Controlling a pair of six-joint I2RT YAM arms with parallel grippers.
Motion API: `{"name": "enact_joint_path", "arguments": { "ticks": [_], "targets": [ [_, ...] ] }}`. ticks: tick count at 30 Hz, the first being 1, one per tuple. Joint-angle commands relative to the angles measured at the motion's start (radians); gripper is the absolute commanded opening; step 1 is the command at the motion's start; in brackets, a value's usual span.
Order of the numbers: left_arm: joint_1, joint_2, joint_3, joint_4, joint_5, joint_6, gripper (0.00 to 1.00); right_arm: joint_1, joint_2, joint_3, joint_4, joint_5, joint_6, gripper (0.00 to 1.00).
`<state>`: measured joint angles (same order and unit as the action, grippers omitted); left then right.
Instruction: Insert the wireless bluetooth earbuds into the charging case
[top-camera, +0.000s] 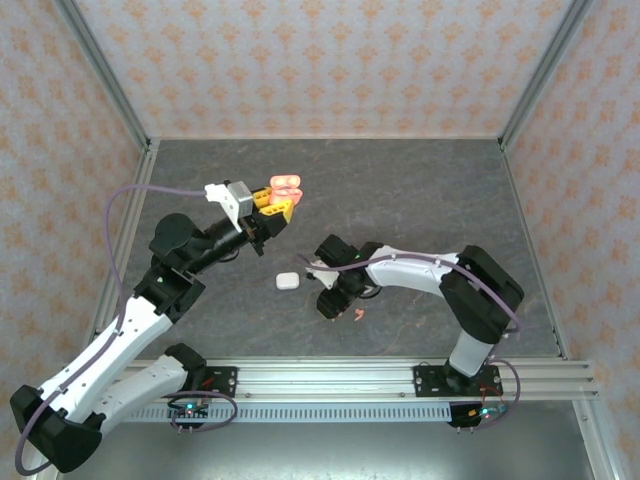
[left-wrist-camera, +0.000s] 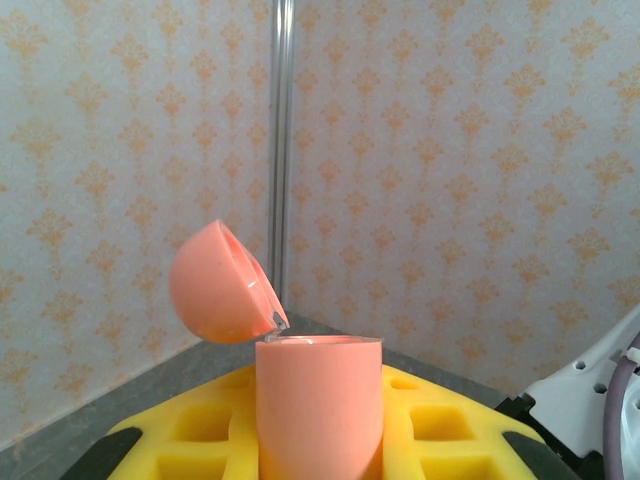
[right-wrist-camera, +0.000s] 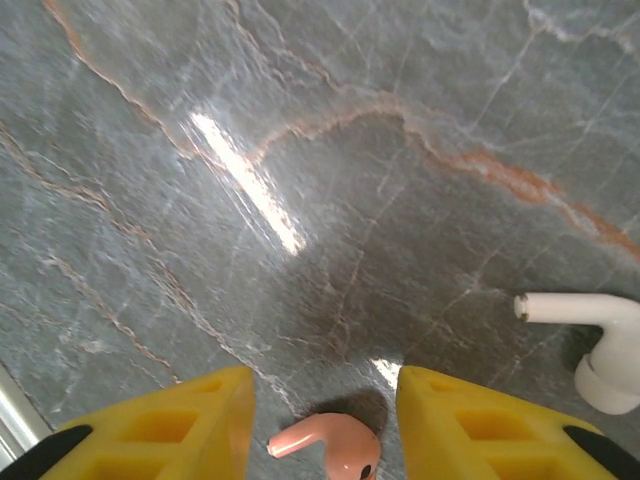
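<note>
One coral-pink charging case (left-wrist-camera: 320, 405) is clamped upright between the two yellow fingers (left-wrist-camera: 190, 440) of the left gripper (top-camera: 278, 207) and held above the table (top-camera: 430, 190). Its lid (left-wrist-camera: 215, 285) is swung open and tipped over to the left in the left wrist view. The case is carried toward the rear of the table, left of centre, well apart from the patterned walls (top-camera: 320, 60) and the metal corner post (left-wrist-camera: 283, 150).

The right gripper (right-wrist-camera: 325, 405) is set low over the table with its two yellow fingers (right-wrist-camera: 180, 425) spread wide. One coral-pink earbud (right-wrist-camera: 335, 447) lies on the surface in the gap between them. Whether either finger touches it cannot be told. One white earbud (right-wrist-camera: 605, 345) is seen to the right of that gripper in the right wrist view, lying on its side with its stem pointing left, clear of the fingers.

One closed white charging case (top-camera: 287, 281) rests on the table just left of the right gripper, between the two arms. So two cases and two earbuds are counted.

Bare grey marbled surface is left across the right half and along the rear of the table, up to the walls. The near edge is closed off by the rail (top-camera: 330, 380) carrying the arm bases.
</note>
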<state>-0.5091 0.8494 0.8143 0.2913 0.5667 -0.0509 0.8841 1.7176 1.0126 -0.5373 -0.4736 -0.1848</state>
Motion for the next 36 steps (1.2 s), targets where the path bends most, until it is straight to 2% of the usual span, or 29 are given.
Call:
{"name": "enact_joint_path", "arguments": {
  "ticks": [1,9,18,28,36],
  "targets": [
    [-0.006,0.001,0.04,0.005,-0.013,0.018,0.0,0.004,0.021,0.03,-0.052,0.031,-0.002,0.42],
    [-0.005,0.002,0.037,0.002,-0.014,0.018,0.0,0.004,0.034,0.038,-0.149,0.113,0.093,0.41],
    [-0.005,0.01,0.034,0.003,-0.016,0.023,0.0,0.022,0.043,0.038,-0.162,0.071,0.099,0.37],
    [-0.005,0.002,0.034,-0.014,-0.027,0.03,0.0,0.023,0.018,0.042,-0.169,0.063,0.092,0.24],
    [-0.006,0.01,0.036,-0.03,-0.032,0.033,0.0,0.024,-0.066,0.055,-0.14,0.105,0.113,0.2]
  ]
}}
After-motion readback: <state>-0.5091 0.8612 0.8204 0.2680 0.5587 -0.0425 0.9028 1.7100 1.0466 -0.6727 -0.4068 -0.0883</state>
